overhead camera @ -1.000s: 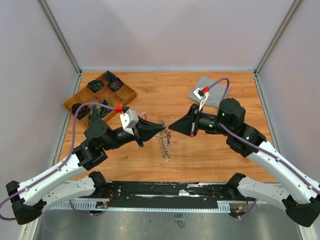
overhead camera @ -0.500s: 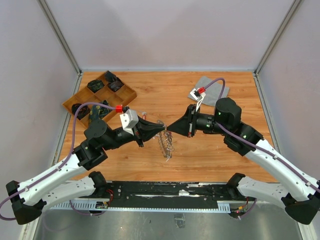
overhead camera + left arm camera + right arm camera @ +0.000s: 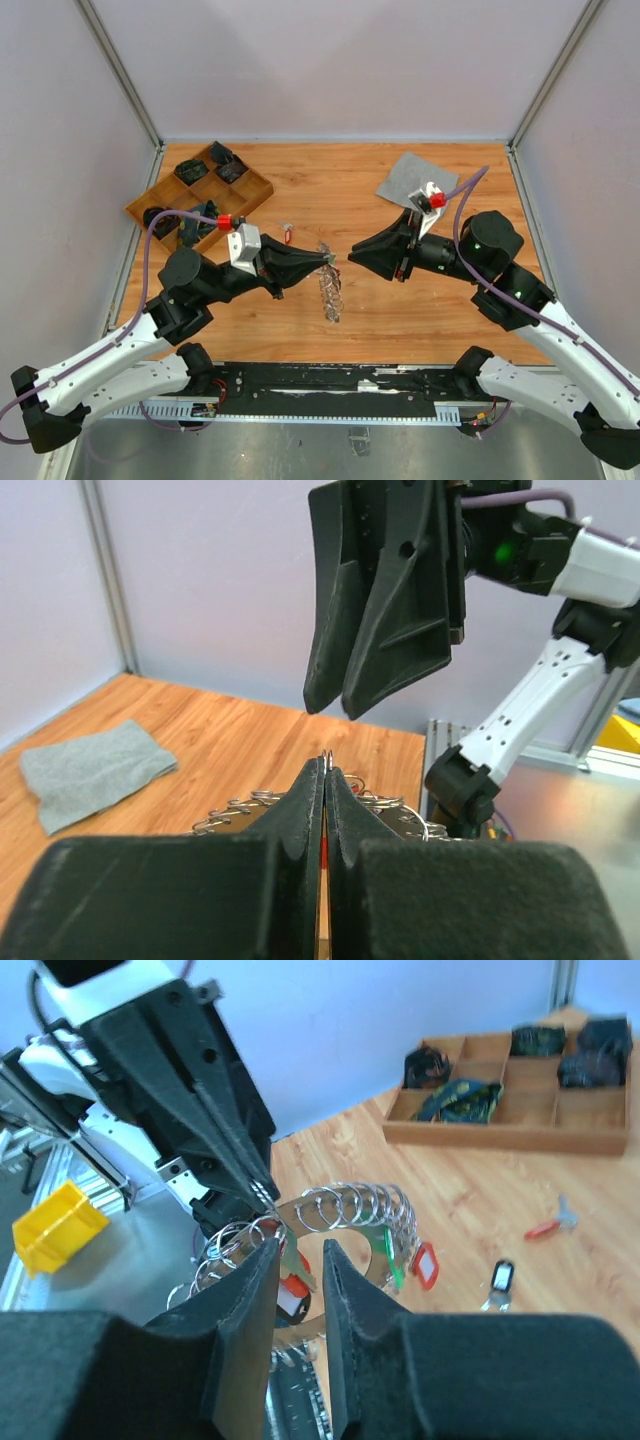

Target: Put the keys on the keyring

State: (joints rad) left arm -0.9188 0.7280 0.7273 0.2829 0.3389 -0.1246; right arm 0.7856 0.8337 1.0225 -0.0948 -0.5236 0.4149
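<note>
Here the keyring (image 3: pixel 330 288) hangs clear of the counter (image 3: pixel 330 190) between the two arms, pinched at its upper rim by the left tool (image 3: pixel 325 258), whose jaws are pressed fully together on the thin wire. Several keys already dangle from its coils, among them one with a red tag (image 3: pixel 427 1263) and one with a green tag (image 3: pixel 392 1260). The right tool (image 3: pixel 352 255) sits just beside the ring, tip to tip with its partner, its jaws parted only a little and, as far as the wrist view shows, holding nothing. On the counter behind the ring lie loose keys, one red-tagged (image 3: pixel 548 1226) and one black-tagged (image 3: pixel 500 1278). Further off are a grey cloth (image 3: pixel 415 180) and a wooden tray (image 3: pixel 200 195) of dark items.

The step in hand looks like the gap between threadings: the ring is presented and steady, but no key is at it. The next move likely calls for the right tool to take hold of the ring and the left tool to let it go.
</note>
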